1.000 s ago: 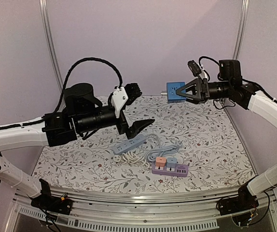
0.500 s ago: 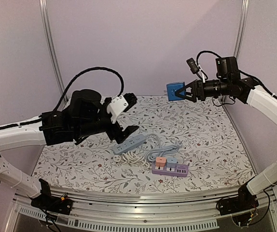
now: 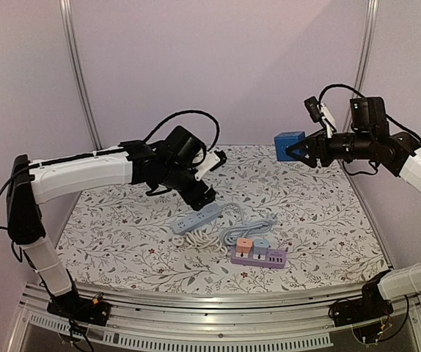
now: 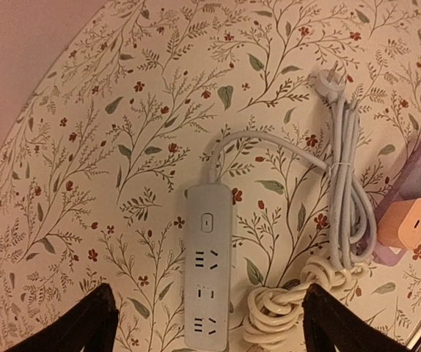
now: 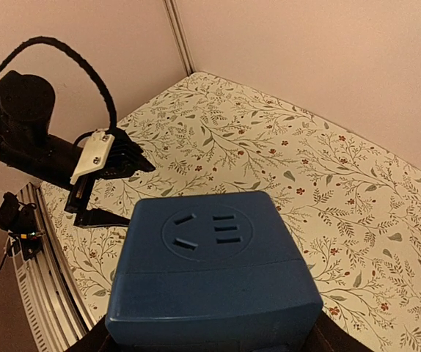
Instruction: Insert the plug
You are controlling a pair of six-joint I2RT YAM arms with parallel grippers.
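Observation:
A white power strip (image 4: 209, 273) lies flat on the floral table, and shows in the top view (image 3: 196, 218) too. Its cord runs to a coiled bundle (image 4: 293, 312) and ends in a white plug (image 4: 328, 81) lying on the table. My left gripper (image 4: 209, 331) is open and hovers above the strip, one finger on each side; it is empty (image 3: 204, 197). My right gripper (image 3: 299, 149) is shut on a blue cube socket adapter (image 5: 214, 268), held in the air over the far right of the table (image 3: 288, 144).
A purple power strip (image 3: 259, 256) with an orange adapter (image 3: 243, 246) and a blue adapter (image 3: 261, 246) on it lies near the front. A grey cord (image 3: 249, 228) loops beside it. The orange adapter (image 4: 405, 223) shows at the right edge of the left wrist view.
My left arm has swung forward and down, so its gripper now points at the white strip. My right gripper has moved right with the blue cube.

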